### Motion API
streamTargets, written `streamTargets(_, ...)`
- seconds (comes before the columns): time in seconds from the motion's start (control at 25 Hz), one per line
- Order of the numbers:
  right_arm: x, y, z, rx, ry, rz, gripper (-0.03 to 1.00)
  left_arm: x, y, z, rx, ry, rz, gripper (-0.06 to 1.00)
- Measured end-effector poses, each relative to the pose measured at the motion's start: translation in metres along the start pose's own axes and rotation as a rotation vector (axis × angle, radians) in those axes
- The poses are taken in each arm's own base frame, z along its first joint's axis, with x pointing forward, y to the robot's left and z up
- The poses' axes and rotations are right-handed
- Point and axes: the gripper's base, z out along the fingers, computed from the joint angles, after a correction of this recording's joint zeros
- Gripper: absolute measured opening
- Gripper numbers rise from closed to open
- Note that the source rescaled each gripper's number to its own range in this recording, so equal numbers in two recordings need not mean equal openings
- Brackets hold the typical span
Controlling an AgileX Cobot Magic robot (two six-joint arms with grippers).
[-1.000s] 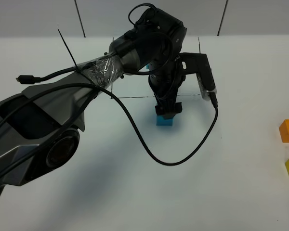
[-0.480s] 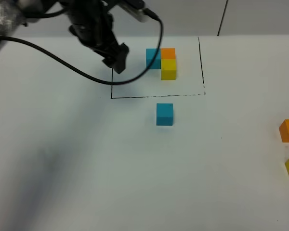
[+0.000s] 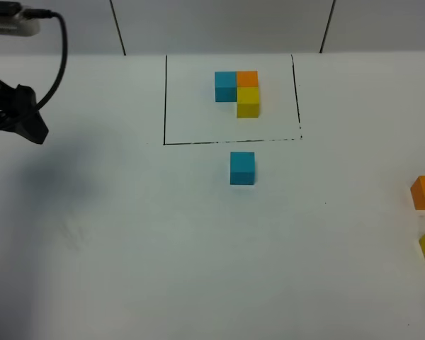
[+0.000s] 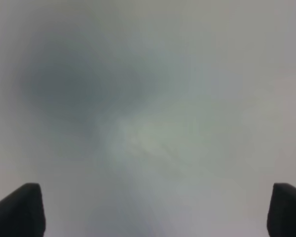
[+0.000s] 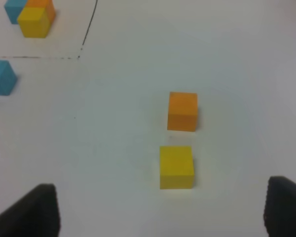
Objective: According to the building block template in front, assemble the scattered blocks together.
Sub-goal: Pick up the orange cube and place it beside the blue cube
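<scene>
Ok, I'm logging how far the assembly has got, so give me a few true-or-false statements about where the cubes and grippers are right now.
1. The loose blue cube sits outside the black frame of the building block template. True.
2. The orange cube is joined to the loose blue cube. False: it lies far off to the side, next to the yellow cube.
3. The orange cube and yellow cube touch. False: a narrow gap shows between them.
4. The left gripper holds a cube. False: it is open and empty.
5. The right gripper is open. True.
</scene>
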Motion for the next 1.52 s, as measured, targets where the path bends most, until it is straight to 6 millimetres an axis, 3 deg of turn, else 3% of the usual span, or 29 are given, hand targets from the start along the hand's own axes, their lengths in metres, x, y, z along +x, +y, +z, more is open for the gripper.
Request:
streamTargets(0.2, 0.000, 0.000, 0.000, 0.000, 0.000, 0.000, 0.70, 0.072, -0.032, -0.035, -0.028, -0.142, -0.032, 0.92)
streamTargets(0.36, 0.000, 0.000, 0.000, 0.000, 0.000, 0.000, 0.70, 0.129, -0.051, -0.049, -0.057, -0.287, -0.072, 0.90)
streamTargets(0.64, 0.000, 0.000, 0.000, 0.000, 0.000, 0.000, 0.70, 0.215, -0.075, -0.051, -0.120, -0.586, -0.042, 0.87)
streamTargets(0.8, 0.000, 0.000, 0.000, 0.000, -0.002, 0.000, 0.70, 0.252, -0.085, -0.046, -0.134, -0.667, -0.015, 0.85)
streamTargets(1.08, 0.000, 0.000, 0.000, 0.000, -0.003, 0.000, 0.70, 0.288, -0.094, -0.044, -0.155, -0.715, 0.008, 0.80)
streamTargets(1.32, 0.000, 0.000, 0.000, 0.000, -0.003, 0.000, 0.70, 0.299, -0.085, -0.030, -0.220, -0.683, -0.073, 0.72)
streamTargets(1.52, 0.000, 0.000, 0.000, 0.000, -0.003, 0.000, 0.70, 0.308, -0.087, -0.026, -0.224, -0.753, -0.091, 0.68)
